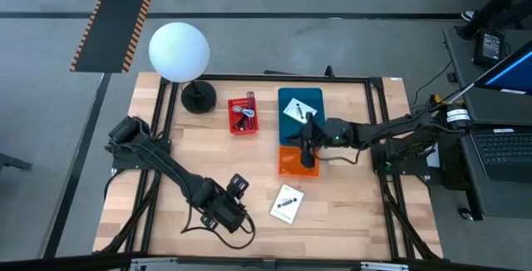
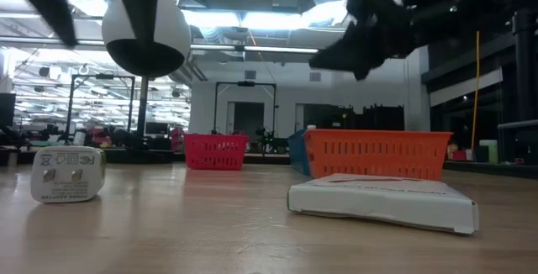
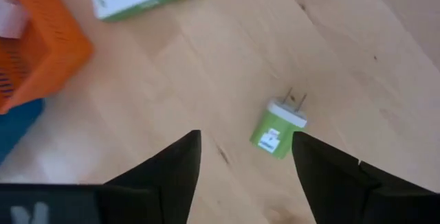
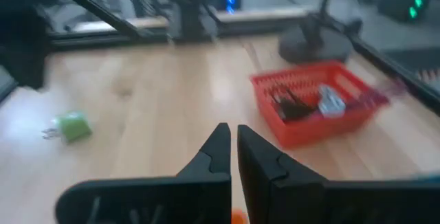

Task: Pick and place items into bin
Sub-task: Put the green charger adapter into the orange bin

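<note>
A green plug (image 3: 277, 129) with its two prongs pointing away from the left claw (image 3: 246, 157) is seen lying flat on the table (image 1: 332, 221), and it is framed between that claw's two fingers, which are spread apart with nothing held. If the claw is lowered off centre, the plug could be nudged or spun by one finger instead of being caught, since it is small and lies loose on smooth wood; a grip across the prongs would likely slip. To the right of the plug, a white box (image 1: 287, 204) with dark marks rests flat, and its sides stand clearly above the wood. Farther right of the plug, the orange bin (image 1: 293, 163) stands against a teal bin (image 1: 300, 115), and over the orange bin the right claw (image 4: 234, 157) hangs with its fingers pressed together and empty; a clash of arms could be caused there if both reach in at once. A red bin (image 1: 243, 115) already holding cables sits beyond the plug, toward the white globe lamp (image 1: 179, 51). The table is of pale wooden planks inside a black frame. Beyond it, a grey floor, striped tape, a laptop and a bright, open workshop are seen.
</note>
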`<state>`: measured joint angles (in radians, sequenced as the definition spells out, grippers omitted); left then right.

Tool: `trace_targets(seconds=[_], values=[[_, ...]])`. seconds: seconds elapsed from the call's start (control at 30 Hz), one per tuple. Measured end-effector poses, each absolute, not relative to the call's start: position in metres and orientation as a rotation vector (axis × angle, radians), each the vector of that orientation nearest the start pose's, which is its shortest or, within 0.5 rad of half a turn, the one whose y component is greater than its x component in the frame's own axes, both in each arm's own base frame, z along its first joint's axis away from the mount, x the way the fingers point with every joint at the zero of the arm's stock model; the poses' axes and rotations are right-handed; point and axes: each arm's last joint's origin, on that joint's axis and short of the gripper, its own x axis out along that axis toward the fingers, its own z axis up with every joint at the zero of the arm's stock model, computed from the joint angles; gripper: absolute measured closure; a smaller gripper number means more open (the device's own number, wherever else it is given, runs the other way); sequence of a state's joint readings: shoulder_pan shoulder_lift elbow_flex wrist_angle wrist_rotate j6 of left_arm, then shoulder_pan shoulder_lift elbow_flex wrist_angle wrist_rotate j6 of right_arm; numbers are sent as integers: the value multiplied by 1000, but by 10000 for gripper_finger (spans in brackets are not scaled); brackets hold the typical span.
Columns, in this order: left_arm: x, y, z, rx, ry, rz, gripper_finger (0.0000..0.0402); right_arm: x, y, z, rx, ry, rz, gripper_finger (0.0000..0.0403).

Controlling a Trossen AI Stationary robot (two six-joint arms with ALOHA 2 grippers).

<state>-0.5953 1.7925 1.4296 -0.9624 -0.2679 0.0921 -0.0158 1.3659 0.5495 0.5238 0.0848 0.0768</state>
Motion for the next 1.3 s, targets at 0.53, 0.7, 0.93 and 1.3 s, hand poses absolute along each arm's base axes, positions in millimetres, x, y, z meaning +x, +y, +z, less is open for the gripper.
trace_targets(seconds=[0.53, 0.7, 0.93, 1.3], values=[[305, -199, 174, 692, 1446, -370, 178, 275, 30, 215, -22, 152, 34, 393], [306, -199, 173, 692, 1450, -371, 178, 277, 33, 220, -24, 137, 44, 393], [307, -200, 173, 686, 1439, -374, 178, 277, 34, 220, -24, 138, 46, 393], [303, -198, 162, 632, 1462, -387, 178, 277, 34, 220, -21, 139, 46, 393]])
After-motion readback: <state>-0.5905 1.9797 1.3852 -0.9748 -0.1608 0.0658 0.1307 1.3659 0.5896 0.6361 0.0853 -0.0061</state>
